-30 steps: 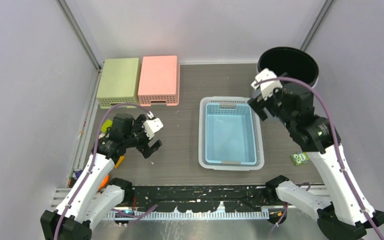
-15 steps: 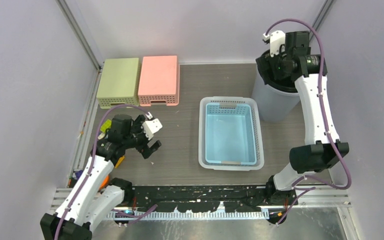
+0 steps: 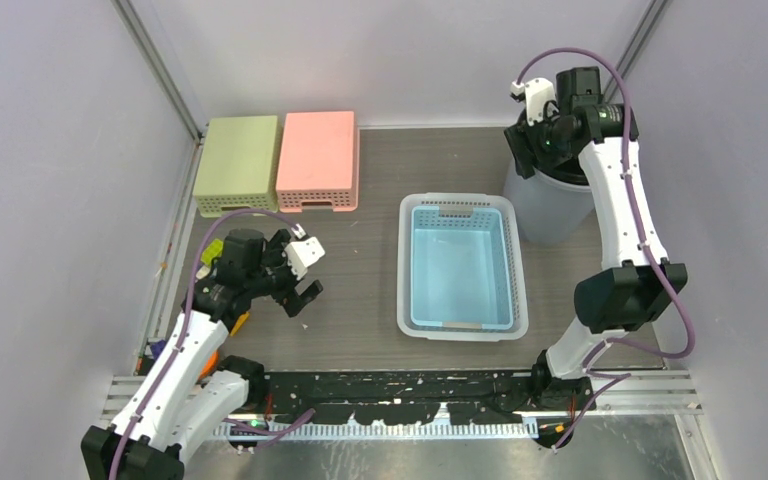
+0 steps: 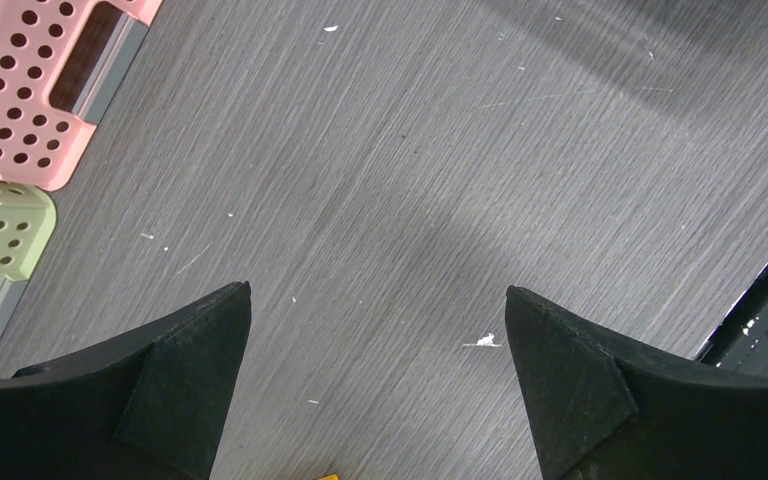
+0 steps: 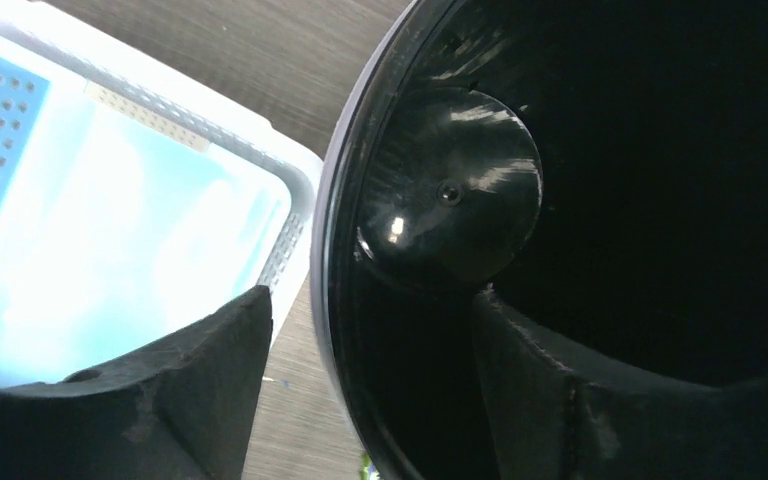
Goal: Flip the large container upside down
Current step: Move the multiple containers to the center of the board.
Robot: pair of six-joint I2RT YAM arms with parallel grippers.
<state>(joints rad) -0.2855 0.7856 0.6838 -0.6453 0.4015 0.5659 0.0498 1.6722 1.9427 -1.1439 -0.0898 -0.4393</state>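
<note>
The large container is a grey round bin (image 3: 550, 212) with a black inside, upright at the back right of the table. My right gripper (image 3: 544, 140) hangs over its near-left rim. In the right wrist view the rim (image 5: 332, 250) runs between my open right gripper's (image 5: 370, 298) fingers, one outside and one inside the bin, without pinching it. My left gripper (image 3: 307, 276) is open and empty over bare table at the left, and its wrist view (image 4: 377, 290) shows only the tabletop between its fingers.
A light blue basket (image 3: 463, 265) stands mid-table, just left of the bin. A pink basket (image 3: 318, 160) and a green basket (image 3: 237, 165) lie upside down at the back left. Small yellow items (image 3: 212, 248) lie beside the left arm.
My right arm has swung down and back to the bin's rim, then shifted slightly left over it. The left arm has not moved.
</note>
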